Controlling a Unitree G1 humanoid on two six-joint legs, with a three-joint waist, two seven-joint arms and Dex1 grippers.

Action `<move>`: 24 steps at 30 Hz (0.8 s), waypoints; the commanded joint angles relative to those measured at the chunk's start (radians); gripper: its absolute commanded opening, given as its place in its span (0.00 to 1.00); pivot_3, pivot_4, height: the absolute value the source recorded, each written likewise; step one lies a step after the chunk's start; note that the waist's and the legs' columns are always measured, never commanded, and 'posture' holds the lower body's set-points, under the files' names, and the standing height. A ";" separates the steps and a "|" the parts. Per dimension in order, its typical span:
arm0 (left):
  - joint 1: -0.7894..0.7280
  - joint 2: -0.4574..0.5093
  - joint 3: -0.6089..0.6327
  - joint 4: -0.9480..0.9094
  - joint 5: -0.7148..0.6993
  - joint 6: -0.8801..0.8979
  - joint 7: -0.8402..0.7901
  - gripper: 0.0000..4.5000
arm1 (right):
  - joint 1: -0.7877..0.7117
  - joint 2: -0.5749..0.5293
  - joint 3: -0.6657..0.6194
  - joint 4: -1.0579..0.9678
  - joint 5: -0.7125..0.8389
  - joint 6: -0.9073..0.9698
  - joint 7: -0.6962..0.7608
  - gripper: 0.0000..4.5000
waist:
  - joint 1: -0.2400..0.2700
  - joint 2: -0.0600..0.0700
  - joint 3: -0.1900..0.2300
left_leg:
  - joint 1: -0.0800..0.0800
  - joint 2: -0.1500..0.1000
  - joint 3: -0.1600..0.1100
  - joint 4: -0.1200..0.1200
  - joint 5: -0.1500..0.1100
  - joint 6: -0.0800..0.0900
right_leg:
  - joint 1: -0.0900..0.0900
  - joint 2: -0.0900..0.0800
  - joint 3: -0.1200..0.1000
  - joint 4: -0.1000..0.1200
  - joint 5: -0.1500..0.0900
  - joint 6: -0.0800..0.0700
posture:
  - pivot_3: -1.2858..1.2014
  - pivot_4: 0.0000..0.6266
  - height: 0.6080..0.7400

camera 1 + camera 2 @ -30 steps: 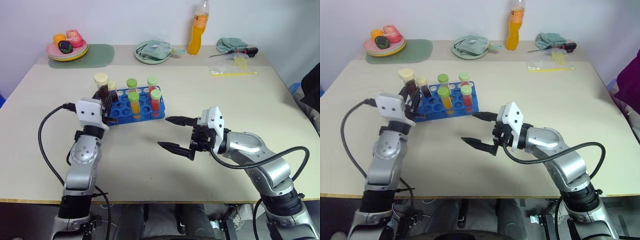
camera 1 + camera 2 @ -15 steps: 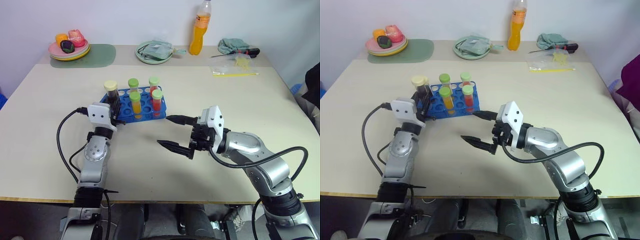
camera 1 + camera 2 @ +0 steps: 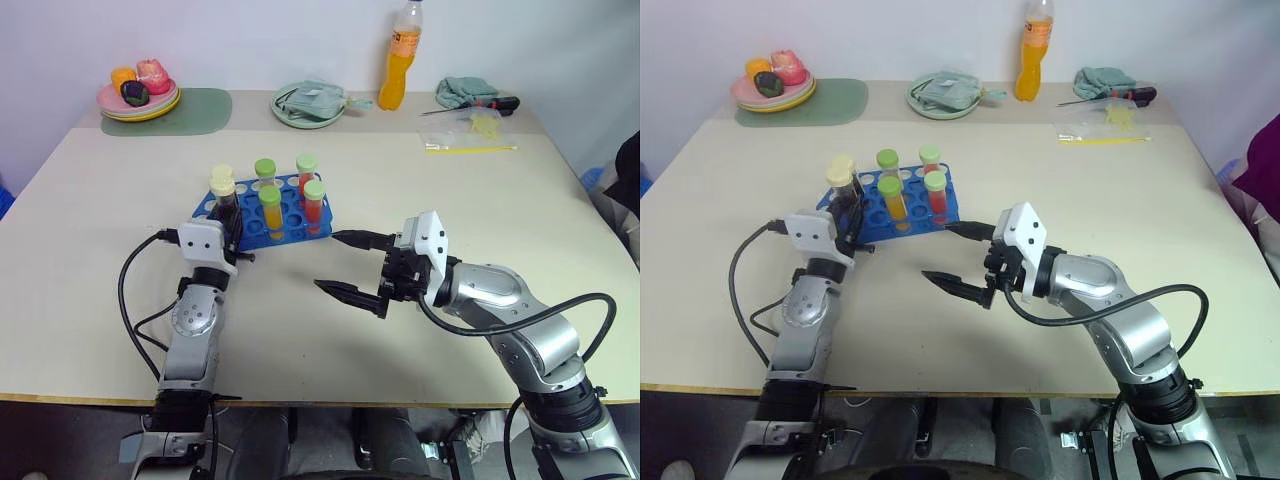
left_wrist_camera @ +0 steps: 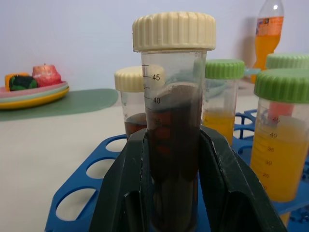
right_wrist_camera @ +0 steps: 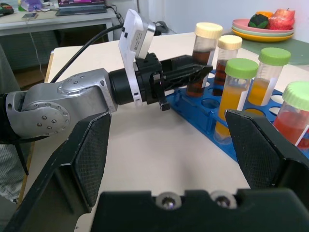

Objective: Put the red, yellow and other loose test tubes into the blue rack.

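Since a second ago: left gripper (image 3: 232,218) has dropped from above the rack's left end down to it, arm pulled in and straighter, clamped throughout on the dark tube (image 4: 173,140) with cream cap; that tube now sits low at the left end of the blue rack (image 3: 285,228), upright, its base at or in a hole there, can't tell how deep; a second cream-capped dark tube (image 4: 136,104) stands just behind it; right gripper (image 3: 343,265) unchanged, same spot, same pose.

Left to right: plate of toy fruit (image 3: 138,95) on a green mat (image 3: 185,108) at the far left corner, well apart from the work; left arm reaches up from the near edge to the rack; rack holds four green-capped tubes, two yellow-orange (image 3: 270,213), two red (image 3: 314,204), in its middle and right part, several holes free at the near left and between the yellow and red tubes; green plate with cloth (image 3: 308,103) far centre; right gripper hovers over bare table just right of the rack, fingers spread wide, nothing held, pointing left; orange drink bottle (image 3: 399,55), teal cloth with screwdriver (image 3: 470,93) and a clear bag (image 3: 468,130) at the far right.

Room: broad bare table (image 3: 120,300) at near left, right of the right arm and between rack and far items; rack well clear of every table edge.
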 commanded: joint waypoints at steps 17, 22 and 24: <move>0.105 0.063 0.075 -0.237 -0.100 0.110 -0.062 0.92 | -0.006 -0.056 -0.092 -0.028 0.036 -0.002 0.033 0.93 | -0.007 0.000 0.000 | 0.000 0.001 -0.001 0.000 0.000 0.000 | 0.000 0.000 0.000 0.000 0.000 0.000 | 0.52 0.24 1.00; 0.307 0.278 0.239 -0.470 -0.314 0.303 -0.257 0.92 | 0.067 -0.169 -0.265 0.045 0.037 0.011 0.041 0.93 | -0.022 0.000 0.000 | 0.000 0.003 -0.002 -0.001 0.000 0.000 | 0.000 0.000 0.000 -0.001 -0.001 -0.001 | 0.52 0.24 1.00; 0.398 0.381 0.318 -0.499 -0.348 0.332 -0.350 0.92 | 0.118 -0.215 -0.338 0.104 0.015 0.001 0.038 0.93 | -0.023 0.000 0.000 | 0.000 0.004 -0.002 -0.001 0.000 0.000 | 0.001 0.000 0.000 -0.002 -0.003 -0.005 | 0.52 0.24 1.00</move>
